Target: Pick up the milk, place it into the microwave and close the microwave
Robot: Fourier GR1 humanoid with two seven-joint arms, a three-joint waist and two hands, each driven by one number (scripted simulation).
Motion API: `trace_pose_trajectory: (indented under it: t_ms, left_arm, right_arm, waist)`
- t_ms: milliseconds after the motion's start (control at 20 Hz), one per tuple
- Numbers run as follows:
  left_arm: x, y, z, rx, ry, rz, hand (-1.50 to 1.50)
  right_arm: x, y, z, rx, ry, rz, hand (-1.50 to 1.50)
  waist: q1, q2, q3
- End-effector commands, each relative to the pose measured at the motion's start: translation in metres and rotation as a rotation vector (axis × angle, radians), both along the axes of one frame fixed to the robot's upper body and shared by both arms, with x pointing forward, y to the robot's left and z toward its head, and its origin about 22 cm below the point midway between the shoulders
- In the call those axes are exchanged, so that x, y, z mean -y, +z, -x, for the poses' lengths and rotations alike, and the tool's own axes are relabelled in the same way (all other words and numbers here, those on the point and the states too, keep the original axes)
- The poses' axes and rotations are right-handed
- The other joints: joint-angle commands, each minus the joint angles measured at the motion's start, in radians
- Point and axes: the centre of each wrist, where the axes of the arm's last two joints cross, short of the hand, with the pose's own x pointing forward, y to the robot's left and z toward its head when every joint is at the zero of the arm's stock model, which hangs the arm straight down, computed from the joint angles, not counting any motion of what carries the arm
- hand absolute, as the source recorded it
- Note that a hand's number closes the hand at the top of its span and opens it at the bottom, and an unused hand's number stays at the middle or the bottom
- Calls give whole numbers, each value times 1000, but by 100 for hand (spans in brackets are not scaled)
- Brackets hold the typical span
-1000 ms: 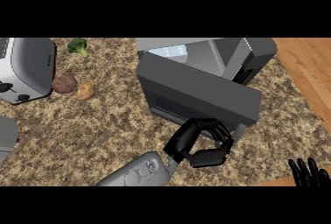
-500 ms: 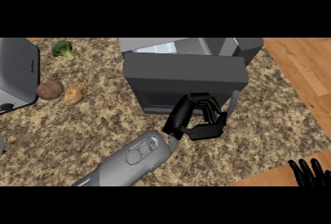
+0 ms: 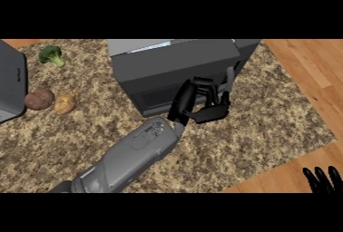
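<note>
The dark grey microwave (image 3: 175, 68) stands at the top middle of the speckled counter. Its door (image 3: 161, 84) lies almost flush against the body. My left hand (image 3: 201, 102) comes in from the lower left, its fingers bent and resting on the lower right part of the door, with the thumb below them. A pale sliver of the milk shows inside the microwave, above the door. Only the fingertips of my right hand (image 3: 321, 179) appear, pointing up at the lower right corner, open and still.
A broccoli (image 3: 51, 54) lies at the upper left. A brown potato (image 3: 39, 99) and a yellowish root (image 3: 65, 103) sit beside a grey appliance (image 3: 10, 81) at the left edge. Wooden surface (image 3: 301, 63) borders the counter on the right.
My left hand has moved up and forward against the microwave door, and the door has swung from wide open to nearly flush. The right hand has stayed in its corner.
</note>
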Motion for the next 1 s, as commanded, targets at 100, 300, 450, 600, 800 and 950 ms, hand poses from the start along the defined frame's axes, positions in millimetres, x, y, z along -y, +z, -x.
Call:
trace_pose_trajectory:
  t_ms: [100,300,450,600,800,950]
  left_arm:
    - [-2,12,-20,32,35,29,150]
    - [0,19,-26,46,49,44,150]
    - [-1,17,-27,39,61,48,150]
    - [-3,12,-28,43,63,46,150]
    - [-2,17,-31,50,72,67,150]
    - [-4,12,-31,48,79,62,150]
  right_arm:
    - [1,10,1,18,53,-11,-150]
    - [1,17,-1,29,90,-25,-150]
    - [-1,20,0,24,93,-32,-150]
    - [0,25,-1,32,110,-23,-150]
    - [5,37,-4,77,102,-4,-150]
    - [5,40,-3,77,109,-14,-150]
  waist:
    - [-27,10,1]
    - [-49,14,2]
    - [-49,12,3]
    - [-46,14,3]
    - [-56,10,3]
    - [-66,16,3]
